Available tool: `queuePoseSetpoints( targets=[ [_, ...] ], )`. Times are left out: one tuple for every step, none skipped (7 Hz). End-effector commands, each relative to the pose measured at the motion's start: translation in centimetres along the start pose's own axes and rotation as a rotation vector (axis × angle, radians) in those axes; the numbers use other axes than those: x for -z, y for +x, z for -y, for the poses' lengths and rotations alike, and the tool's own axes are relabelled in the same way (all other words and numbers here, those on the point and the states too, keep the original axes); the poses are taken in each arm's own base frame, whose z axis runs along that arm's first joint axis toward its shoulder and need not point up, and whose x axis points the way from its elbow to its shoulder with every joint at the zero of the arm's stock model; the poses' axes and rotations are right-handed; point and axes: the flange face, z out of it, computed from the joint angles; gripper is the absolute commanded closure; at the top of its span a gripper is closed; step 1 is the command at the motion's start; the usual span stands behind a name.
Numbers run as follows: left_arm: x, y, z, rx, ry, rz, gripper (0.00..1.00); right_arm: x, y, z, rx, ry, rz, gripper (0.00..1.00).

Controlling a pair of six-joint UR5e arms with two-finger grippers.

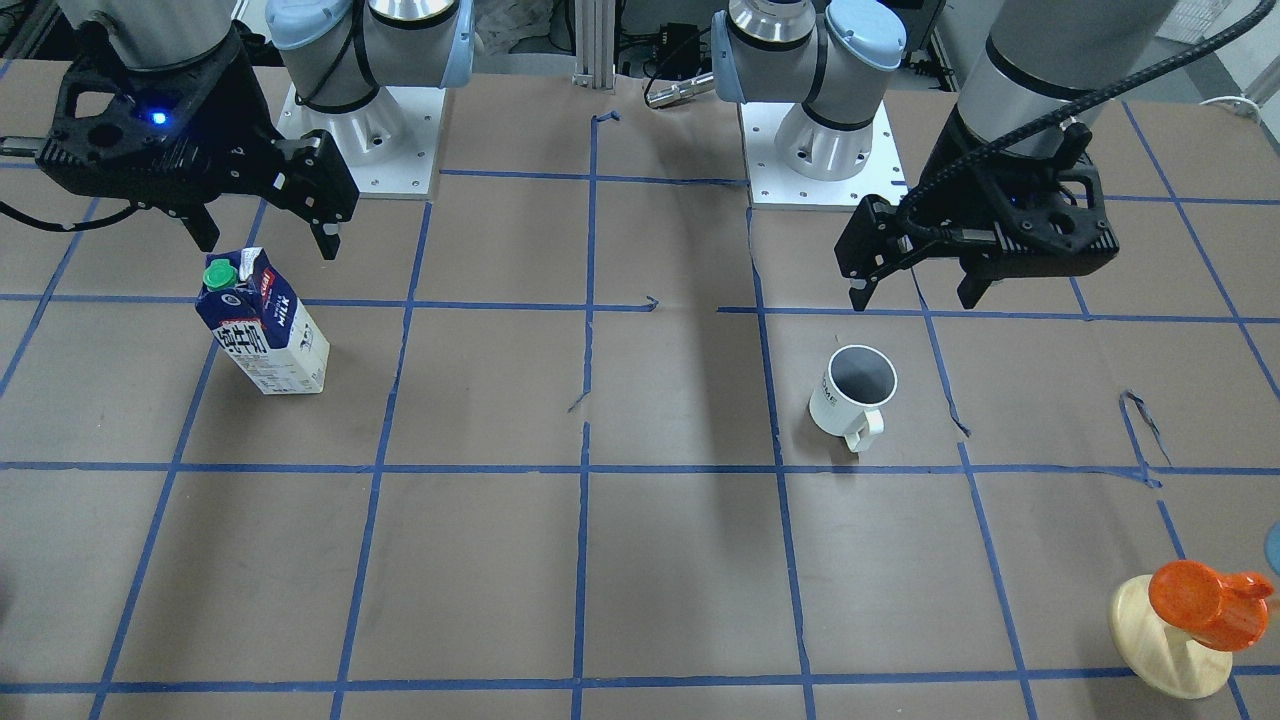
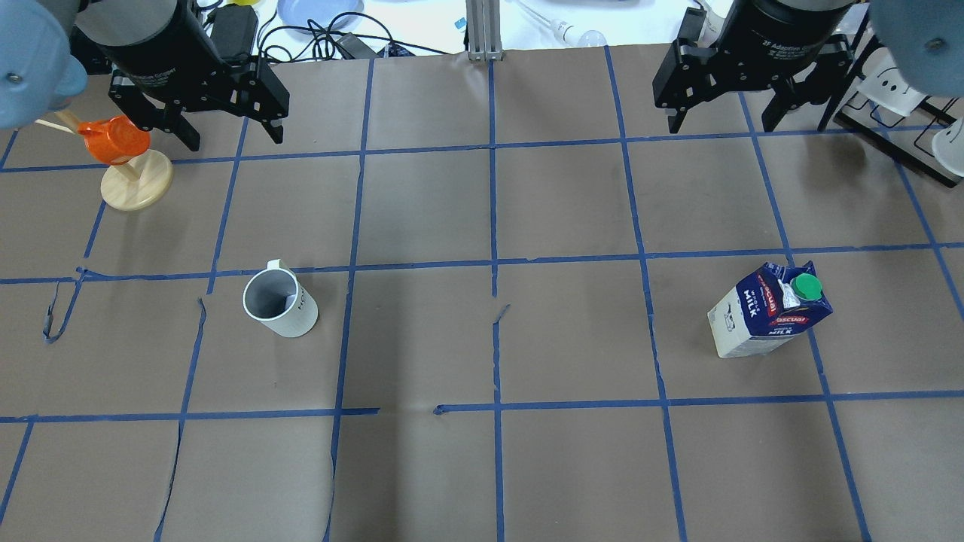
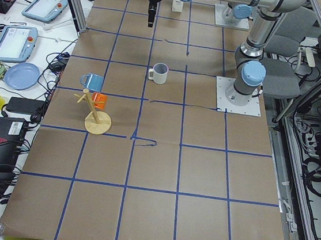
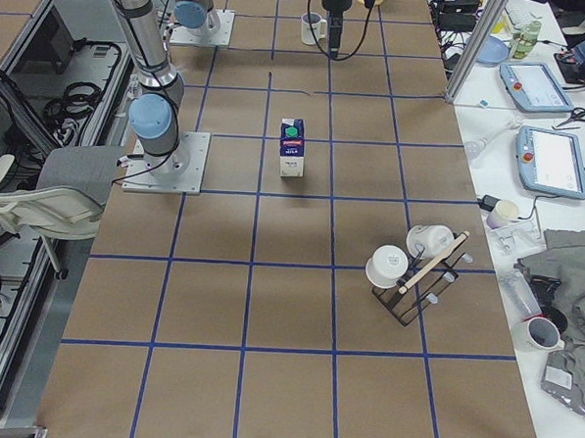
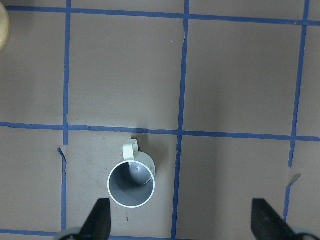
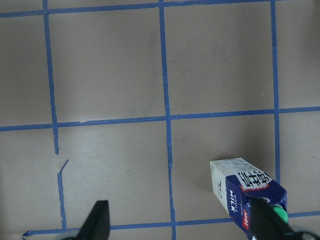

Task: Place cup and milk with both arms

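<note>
The white cup [image 1: 855,395] stands upright on the brown table, dark grey inside; it also shows in the overhead view [image 2: 282,305] and the left wrist view [image 5: 131,184]. My left gripper [image 1: 915,297] [image 2: 233,137] hangs open and empty high above the table, beyond the cup. The milk [image 1: 265,325] [image 2: 764,316] stands upright, blue top, green cap; it shows at the lower right of the right wrist view [image 6: 247,192]. My right gripper [image 1: 267,240] [image 2: 721,122] hangs open and empty high above the table, apart from the milk.
An orange cup on a pale wooden stand [image 2: 124,162] [image 1: 1195,620] sits at the far left corner, below my left gripper's side. A black mug rack [image 4: 418,265] with white mugs stands at the right end. The arm bases [image 1: 360,130] [image 1: 820,140] sit at the robot's edge.
</note>
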Motion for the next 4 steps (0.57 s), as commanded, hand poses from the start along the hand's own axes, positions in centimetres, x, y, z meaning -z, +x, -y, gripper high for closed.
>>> queuePoseSetpoints(
  targets=[
    [0.15, -0.27, 0.00, 0.003, 0.004, -0.004, 0.00, -0.08, 0.00, -0.04, 0.000, -0.004, 0.000, 0.00],
    [0.07, -0.15, -0.14, 0.002, 0.001, -0.002, 0.00, -0.07, 0.00, -0.02, 0.000, -0.002, 0.000, 0.00],
    [0.15, -0.07, -0.15, 0.000, 0.002, -0.002, 0.00, -0.07, 0.00, -0.02, 0.002, -0.002, 0.000, 0.00],
    [0.07, -0.13, -0.14, 0.002, 0.001, -0.003, 0.00, -0.08, 0.00, -0.04, 0.002, -0.004, 0.000, 0.00]
  ],
)
